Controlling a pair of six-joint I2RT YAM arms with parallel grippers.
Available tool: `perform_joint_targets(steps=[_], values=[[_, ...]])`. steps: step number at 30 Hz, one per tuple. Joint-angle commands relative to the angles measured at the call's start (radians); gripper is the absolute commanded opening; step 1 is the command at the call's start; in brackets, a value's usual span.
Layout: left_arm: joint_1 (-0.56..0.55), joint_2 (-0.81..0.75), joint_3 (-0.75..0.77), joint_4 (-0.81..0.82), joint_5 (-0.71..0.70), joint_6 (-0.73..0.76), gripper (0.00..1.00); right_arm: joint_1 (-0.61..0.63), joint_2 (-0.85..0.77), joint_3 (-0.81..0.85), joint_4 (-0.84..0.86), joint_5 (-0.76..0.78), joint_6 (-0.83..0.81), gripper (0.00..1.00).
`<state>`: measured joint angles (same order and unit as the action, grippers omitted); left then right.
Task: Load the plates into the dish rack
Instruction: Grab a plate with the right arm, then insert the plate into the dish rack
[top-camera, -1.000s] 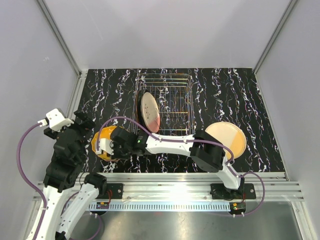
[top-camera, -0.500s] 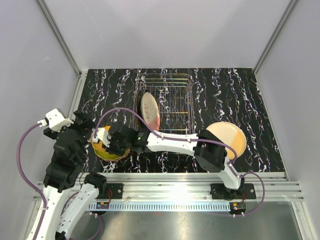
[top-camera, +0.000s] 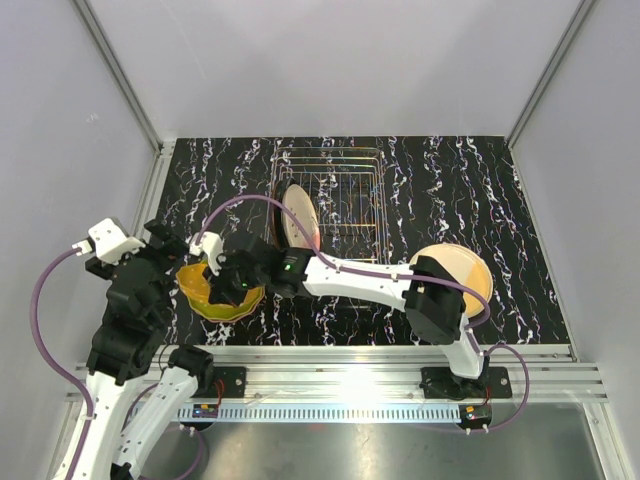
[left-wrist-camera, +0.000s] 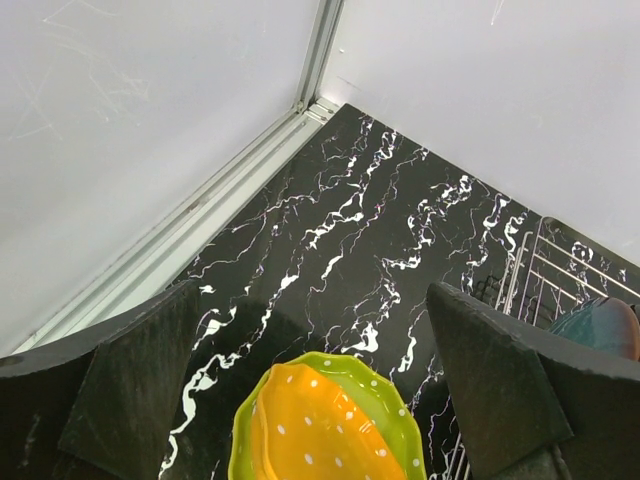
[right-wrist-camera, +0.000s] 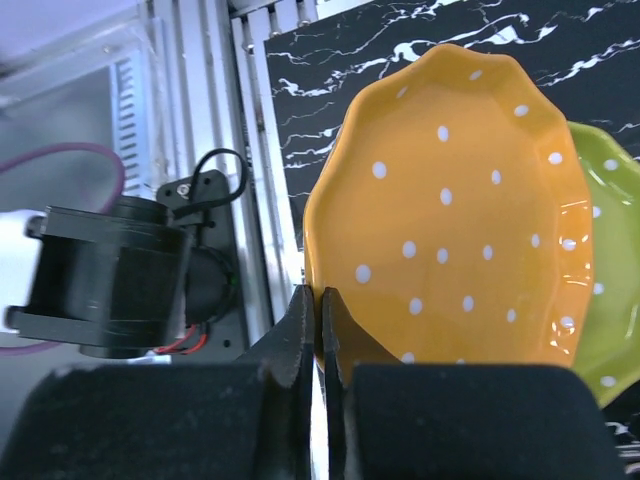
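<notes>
Now right gripper (right-wrist-camera: 320, 300) pinches the orange plate (right-wrist-camera: 450, 220) by its rim; left gripper (left-wrist-camera: 312, 300) spread wide.

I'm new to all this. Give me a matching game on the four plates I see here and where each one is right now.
Things:
1. orange dotted plate
2. yellow-green plate
3. orange-rimmed cream plate
4. pinkish plate

Places:
A. standing on edge in the dish rack
B. lying flat on the table, far right
C. rim pinched in the right gripper
D. partly hidden beneath the orange one

Pairs: 1-C, 2-D, 3-B, 4-A
</notes>
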<state>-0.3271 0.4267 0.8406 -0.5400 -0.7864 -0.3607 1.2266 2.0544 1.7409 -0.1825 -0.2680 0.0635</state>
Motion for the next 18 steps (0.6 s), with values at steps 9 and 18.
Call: perform_joint_targets(steps=[9, 18], values=[[0.003, 0.01, -0.008, 0.026, -0.013, -0.004, 0.99, -0.009, -0.194, -0.085, 0.294, -0.069, 0.167, 0.0], [0.003, 0.012, -0.009, 0.026, -0.017, -0.003, 0.99, -0.009, -0.289, -0.176, 0.333, -0.071, 0.196, 0.0]])
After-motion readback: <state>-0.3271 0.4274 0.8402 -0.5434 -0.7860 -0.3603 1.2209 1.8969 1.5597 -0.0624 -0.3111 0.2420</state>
